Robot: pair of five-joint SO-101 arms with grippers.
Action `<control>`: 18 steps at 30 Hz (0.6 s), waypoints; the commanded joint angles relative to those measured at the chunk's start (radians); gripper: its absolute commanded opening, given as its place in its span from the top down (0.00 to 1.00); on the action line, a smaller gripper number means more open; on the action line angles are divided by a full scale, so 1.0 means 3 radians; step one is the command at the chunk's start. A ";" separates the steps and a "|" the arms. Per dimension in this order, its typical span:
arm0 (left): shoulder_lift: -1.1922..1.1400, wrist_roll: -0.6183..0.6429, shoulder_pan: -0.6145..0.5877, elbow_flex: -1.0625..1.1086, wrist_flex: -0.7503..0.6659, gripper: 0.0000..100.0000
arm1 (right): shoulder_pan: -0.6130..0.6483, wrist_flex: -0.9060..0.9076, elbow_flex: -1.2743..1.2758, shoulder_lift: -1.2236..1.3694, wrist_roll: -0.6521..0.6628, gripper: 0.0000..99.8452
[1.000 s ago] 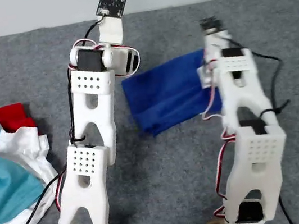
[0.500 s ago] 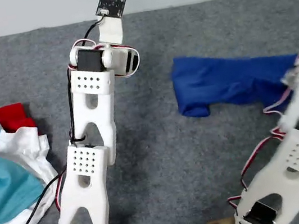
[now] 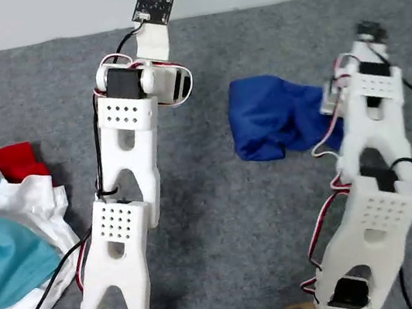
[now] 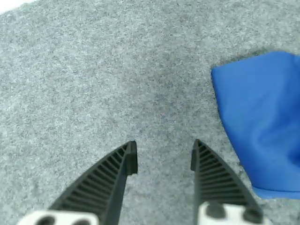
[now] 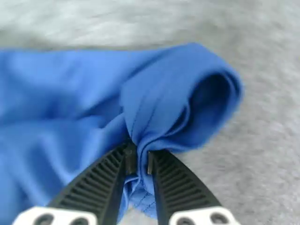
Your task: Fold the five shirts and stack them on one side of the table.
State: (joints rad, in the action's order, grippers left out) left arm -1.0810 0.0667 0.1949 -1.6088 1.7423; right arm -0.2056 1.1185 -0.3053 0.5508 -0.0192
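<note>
My right pincer (image 5: pixel 137 161) is clamped on a bunched fold of the blue shirt (image 5: pixel 70 93), which lies crumpled on the grey desk (image 3: pixel 231 213) between the arms. My left pincer (image 4: pixel 164 157) hangs with its tips apart over the desk, just beside that shirt. The other shirts (image 3: pixel 5 225) sit heaped at the left edge.

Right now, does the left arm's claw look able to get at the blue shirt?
Probably yes. The left claw is open over the carpet, and the blue shirt lies beside it with nothing between, though the right claw is shut on it.
</note>
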 commanded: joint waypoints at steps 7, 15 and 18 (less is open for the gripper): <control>0.0148 -0.0020 -0.0189 -0.0192 0.0046 0.82 | 0.1179 0.0366 -0.0148 -0.0887 0.0348 0.99; 0.0164 -0.0020 -0.0598 -0.0202 0.0046 0.82 | 0.2156 0.0366 -0.0148 -0.1348 0.0455 0.99; 0.0169 -0.0020 -0.0803 -0.0207 0.0046 0.82 | 0.2519 0.0340 -0.0148 -0.1399 0.0496 0.99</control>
State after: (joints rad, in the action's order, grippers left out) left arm -1.0810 0.0652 0.0138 -1.6088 1.7423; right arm 0.4572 1.2213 -0.3053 0.1979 0.1097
